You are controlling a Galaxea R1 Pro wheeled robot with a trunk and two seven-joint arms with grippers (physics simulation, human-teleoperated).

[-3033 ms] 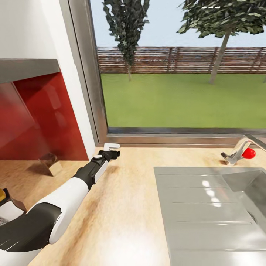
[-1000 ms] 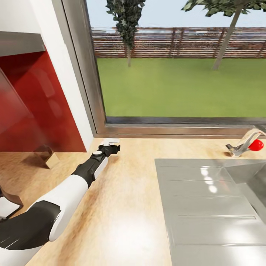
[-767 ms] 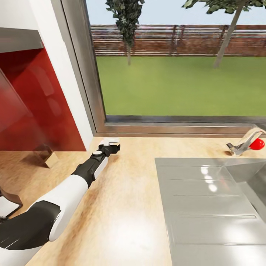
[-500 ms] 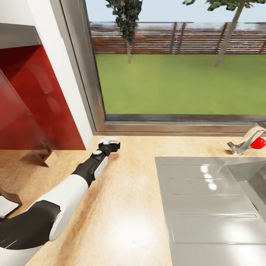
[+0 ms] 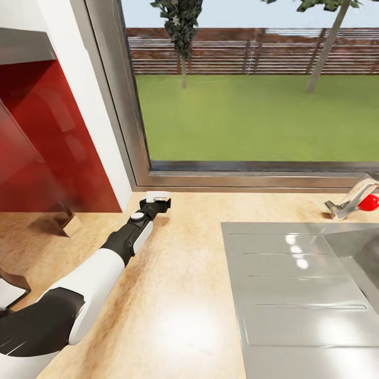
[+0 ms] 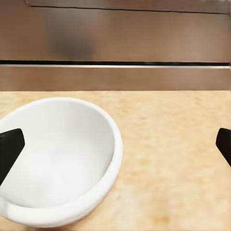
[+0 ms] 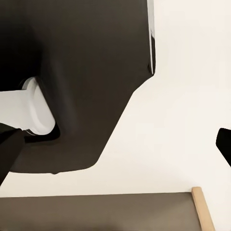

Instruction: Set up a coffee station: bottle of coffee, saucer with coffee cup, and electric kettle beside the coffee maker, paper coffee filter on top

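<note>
My left tool (image 6: 115,144) hangs wide open, holding nothing, its 2 tips at the frame's side edges. The coffee cup (image 6: 55,161) stands upright, mouth up, lower left in the wrist frame, on the tabletop (image 5: 179,295) by the window (image 5: 252,95). Stiff, smooth, probably breakable ceramic: I'd pinch its rim wall.

No readable text, labels, brands, numbers or signs on any surface.
</note>
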